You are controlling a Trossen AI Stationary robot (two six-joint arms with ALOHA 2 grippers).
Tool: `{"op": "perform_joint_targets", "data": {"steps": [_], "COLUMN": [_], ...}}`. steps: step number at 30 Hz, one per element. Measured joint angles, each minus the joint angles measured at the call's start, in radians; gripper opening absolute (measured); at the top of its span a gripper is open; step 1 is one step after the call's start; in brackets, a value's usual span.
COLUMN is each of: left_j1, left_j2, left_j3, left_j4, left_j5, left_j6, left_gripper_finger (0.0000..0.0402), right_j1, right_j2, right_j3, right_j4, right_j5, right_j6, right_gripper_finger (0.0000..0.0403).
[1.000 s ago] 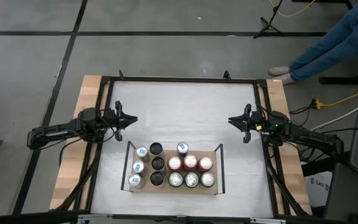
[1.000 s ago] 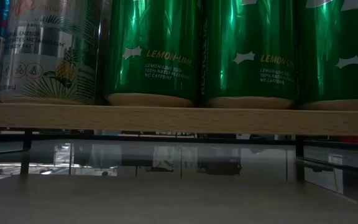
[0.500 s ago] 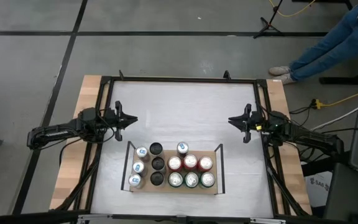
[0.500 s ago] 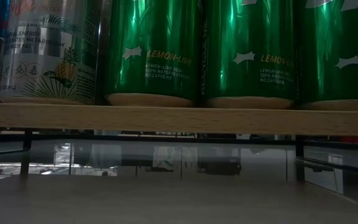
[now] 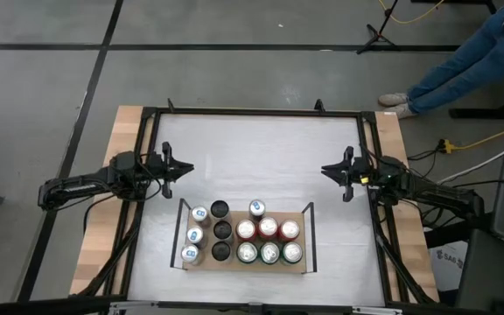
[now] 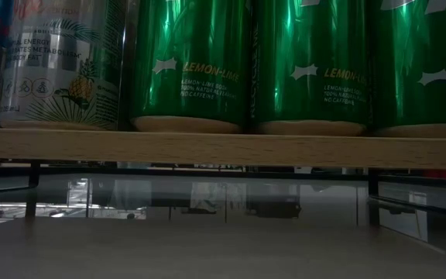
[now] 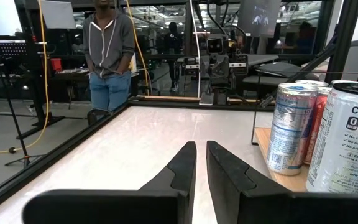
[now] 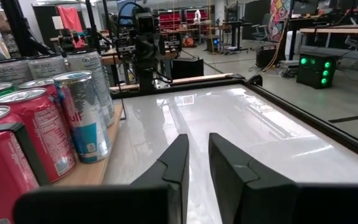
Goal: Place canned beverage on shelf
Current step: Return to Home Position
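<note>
Nothing has moved since a second ago. Left gripper (image 5: 186, 168) sits parked by the table's left edge, right gripper (image 5: 325, 170) by the right edge. Both pairs of fingers are pinched nearly together, holding nothing. Between them, toward the front, the shelf (image 6: 223, 147) carries the beverage cans (image 5: 246, 229) upright in rows; none stands off it. Judgement: homing is near done. Keep both arms clear of the shelf rails and make no sweep toward the cans.

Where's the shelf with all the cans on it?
In the high view, the shelf sits on the white table, near the middle of its edge toward the picture's bottom, below the gap between the left gripper and right gripper.
</note>
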Motion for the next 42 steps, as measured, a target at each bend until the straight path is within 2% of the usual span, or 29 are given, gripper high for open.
{"op": "perform_joint_targets", "data": {"steps": [5,15,23,34,42], "left_j1": [0.0,0.0,0.0,0.0,0.0], "left_j2": [0.0,0.0,0.0,0.0,0.0], "left_j3": [0.0,0.0,0.0,0.0,0.0], "left_j4": [0.0,0.0,0.0,0.0,0.0], "left_j5": [0.0,0.0,0.0,0.0,0.0], "left_j6": [0.0,0.0,0.0,0.0,0.0], "left_gripper_finger": [0.0032,0.0032,0.0032,0.0032,0.0032], "right_j1": [0.0,0.0,0.0,0.0,0.0], "right_j2": [0.0,0.0,0.005,0.108,0.111], "right_j3": [0.0,0.0,0.0,0.0,0.0], "right_j4": [-0.004,-0.024,-0.025,-0.026,-0.013], "right_j5": [0.011,0.113,0.113,0.107,0.099], "right_j6": [-0.029,-0.077,-0.076,-0.075,-0.075], "right_gripper_finger": [0.0051,0.0051,0.0051,0.0051,0.0051]}}
